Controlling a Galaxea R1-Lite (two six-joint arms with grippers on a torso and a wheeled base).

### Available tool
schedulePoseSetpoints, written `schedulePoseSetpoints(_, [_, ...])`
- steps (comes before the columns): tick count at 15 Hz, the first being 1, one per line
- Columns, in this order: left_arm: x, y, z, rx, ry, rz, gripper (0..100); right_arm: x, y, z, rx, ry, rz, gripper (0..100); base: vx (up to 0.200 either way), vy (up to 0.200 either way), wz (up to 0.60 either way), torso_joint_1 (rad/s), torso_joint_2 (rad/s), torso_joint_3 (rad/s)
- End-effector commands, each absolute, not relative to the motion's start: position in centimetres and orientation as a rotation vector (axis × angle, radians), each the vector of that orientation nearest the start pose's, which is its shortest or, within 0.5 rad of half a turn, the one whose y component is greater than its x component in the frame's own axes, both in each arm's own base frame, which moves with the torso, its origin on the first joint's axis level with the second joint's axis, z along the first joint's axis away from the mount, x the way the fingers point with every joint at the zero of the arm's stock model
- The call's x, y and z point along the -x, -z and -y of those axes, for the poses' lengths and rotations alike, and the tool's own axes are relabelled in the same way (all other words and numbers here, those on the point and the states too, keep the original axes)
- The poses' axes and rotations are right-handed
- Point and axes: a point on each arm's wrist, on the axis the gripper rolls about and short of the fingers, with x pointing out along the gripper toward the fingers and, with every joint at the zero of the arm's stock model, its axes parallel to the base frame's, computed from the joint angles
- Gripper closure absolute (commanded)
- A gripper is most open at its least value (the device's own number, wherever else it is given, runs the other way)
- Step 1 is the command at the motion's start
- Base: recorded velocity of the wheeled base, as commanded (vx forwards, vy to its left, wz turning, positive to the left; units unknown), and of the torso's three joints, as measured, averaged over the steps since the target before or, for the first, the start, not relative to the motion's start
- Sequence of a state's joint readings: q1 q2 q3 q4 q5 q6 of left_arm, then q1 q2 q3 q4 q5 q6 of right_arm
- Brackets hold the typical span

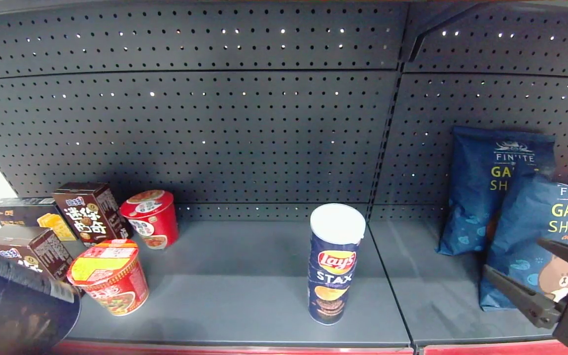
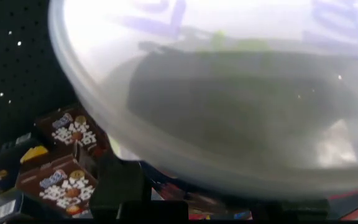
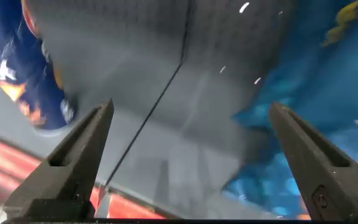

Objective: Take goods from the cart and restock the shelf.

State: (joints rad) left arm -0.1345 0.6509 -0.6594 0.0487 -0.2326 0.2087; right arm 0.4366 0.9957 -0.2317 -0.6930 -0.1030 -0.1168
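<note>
Entry: chip can, which I hold gripped in my left hand at the shelf's front-left corner beside the noodle cup, awaiting a slot; right hand open, empty, moving before the blue snack bags.

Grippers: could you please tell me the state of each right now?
Left gripper: closed on a can.
Right gripper: open, empty.

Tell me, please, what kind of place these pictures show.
Most likely a shop aisle, or a mock-up of one: a grey shelf with a perforated back panel carries packaged snacks: a crisps can, red noodle cups and blue snack bags.
</note>
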Motion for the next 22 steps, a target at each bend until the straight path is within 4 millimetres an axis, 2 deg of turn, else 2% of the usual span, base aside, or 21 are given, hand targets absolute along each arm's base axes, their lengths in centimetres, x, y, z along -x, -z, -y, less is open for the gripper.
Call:
schedulePoseSetpoints(1, [-7.6, -26.2, 1.7, -0.201, 0.416, -0.033, 100, -8.8, -18.6, -3.7, 0.110, -0.318, 0.038, 0, 0.000, 0.000, 0.00, 0.000, 0.00, 0.000])
schedulePoseSetpoints(2, [-9.6, -26.8, 2.3, -0.195, 0.451, -0.037, 100, -8.0, -18.2, -3.3, 0.113, -0.313, 0.029, 0, 0.000, 0.000, 0.00, 0.000, 0.00, 0.000])
schedulePoseSetpoints(3, [-10.0, -26.9, 2.4, -0.195, 0.461, -0.042, 100, -7.8, -18.1, -3.2, 0.112, -0.311, 0.025, 0, 0.000, 0.000, 0.00, 0.000, 0.00, 0.000])
schedulePoseSetpoints(4, [-11.8, -27.2, 3.3, -0.187, 0.510, -0.076, 100, -7.1, -17.5, -2.5, 0.114, -0.260, 0.018, 0, 0.000, 0.000, 0.00, 0.000, 0.00, 0.000])
schedulePoseSetpoints(6, [-13.4, -27.4, 4.6, -0.153, 0.573, -0.113, 100, -6.2, -16.8, -1.5, 0.104, -0.161, 0.031, 0, 0.000, 0.000, 0.00, 0.000, 0.00, 0.000])
schedulePoseSetpoints(8, [-15.4, -27.2, 5.6, -0.140, 0.613, -0.162, 100, -4.9, -15.1, -0.8, 0.067, -0.099, 0.028, 0, 0.000, 0.000, 0.00, 0.000, 0.00, 0.000])
schedulePoseSetpoints(11, [-17.3, -26.6, 6.4, -0.140, 0.662, -0.190, 100, -3.4, -13.6, -0.4, 0.068, -0.065, 0.022, 0, 0.000, 0.000, 0.00, 0.000, 0.00, 0.000])
schedulePoseSetpoints(15, [-20.6, -26.2, 7.4, -0.123, 0.759, -0.221, 100, -0.1, -11.1, 0.3, 0.073, -0.001, -0.018, 0, 0.000, 0.000, 0.00, 0.000, 0.00, 0.000])
schedulePoseSetpoints(18, [-23.4, -25.8, 8.5, -0.124, 0.761, -0.207, 100, 2.5, -9.6, 0.3, 0.071, 0.090, -0.026, 0, 0.000, 0.000, 0.00, 0.000, 0.00, 0.000])
schedulePoseSetpoints(20, [-23.7, -25.8, 8.5, -0.123, 0.756, -0.210, 100, 2.8, -9.2, 0.2, 0.071, 0.102, -0.017, 0, 0.000, 0.000, 0.00, 0.000, 0.00, 0.000])
schedulePoseSetpoints(22, [-25.0, -25.3, 9.5, -0.118, 0.795, -0.235, 100, 2.8, -8.5, 0.3, 0.077, 0.128, -0.013, 0, 0.000, 0.000, 0.00, 0.000, 0.00, 0.000])
